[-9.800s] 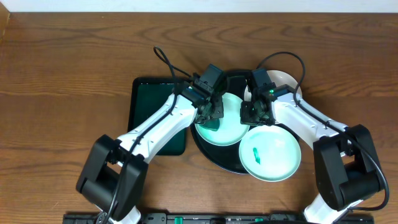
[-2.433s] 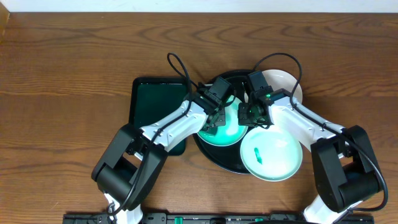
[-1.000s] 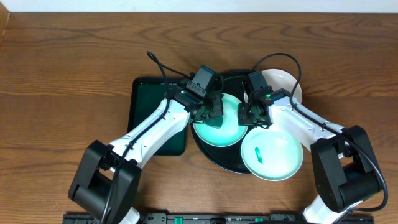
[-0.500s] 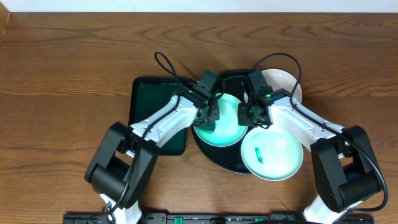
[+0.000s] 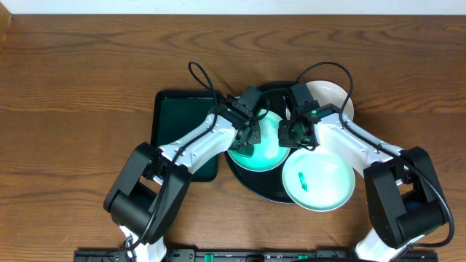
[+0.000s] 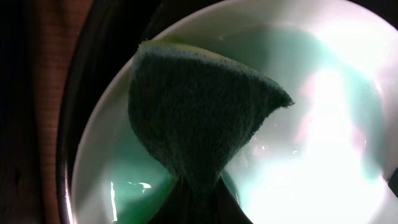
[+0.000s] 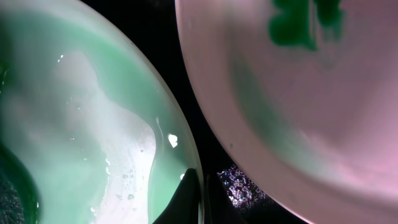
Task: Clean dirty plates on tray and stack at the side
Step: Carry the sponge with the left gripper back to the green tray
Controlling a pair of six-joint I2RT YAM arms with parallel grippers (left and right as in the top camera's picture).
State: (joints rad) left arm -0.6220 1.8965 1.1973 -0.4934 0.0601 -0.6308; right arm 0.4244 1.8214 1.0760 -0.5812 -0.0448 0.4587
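The left gripper (image 5: 250, 138) is closed on one dark green sponge (image 6: 193, 112), pinching it at its narrow end, with its broad face pressed flat against the inside of the middle plate (image 5: 268, 149). That plate shines wet and pale mint under the sponge.

The right gripper (image 5: 294, 137) is clamped on the same plate's right rim, its fingertips (image 7: 181, 198) closed over the edge.

I count three plates. The middle plate lies inside the round black tray (image 5: 251, 183), toward its left side. The smeared plate (image 5: 324, 185) sits to the front right, just beside the middle plate and hanging out over the tray's rim, with one small green smear (image 5: 301, 180) on its face. In the right wrist view a narrow strip of black tray shows between these two plates. The white plate (image 5: 333, 96) lies at the back right, partly hidden behind the right arm. I cannot tell whether it rests on the tray or on the wooden table (image 5: 73, 87).

There are two trays: the black one, and a rectangular dark green tray (image 5: 175, 120) just to its left, with the left arm reaching across its corner.
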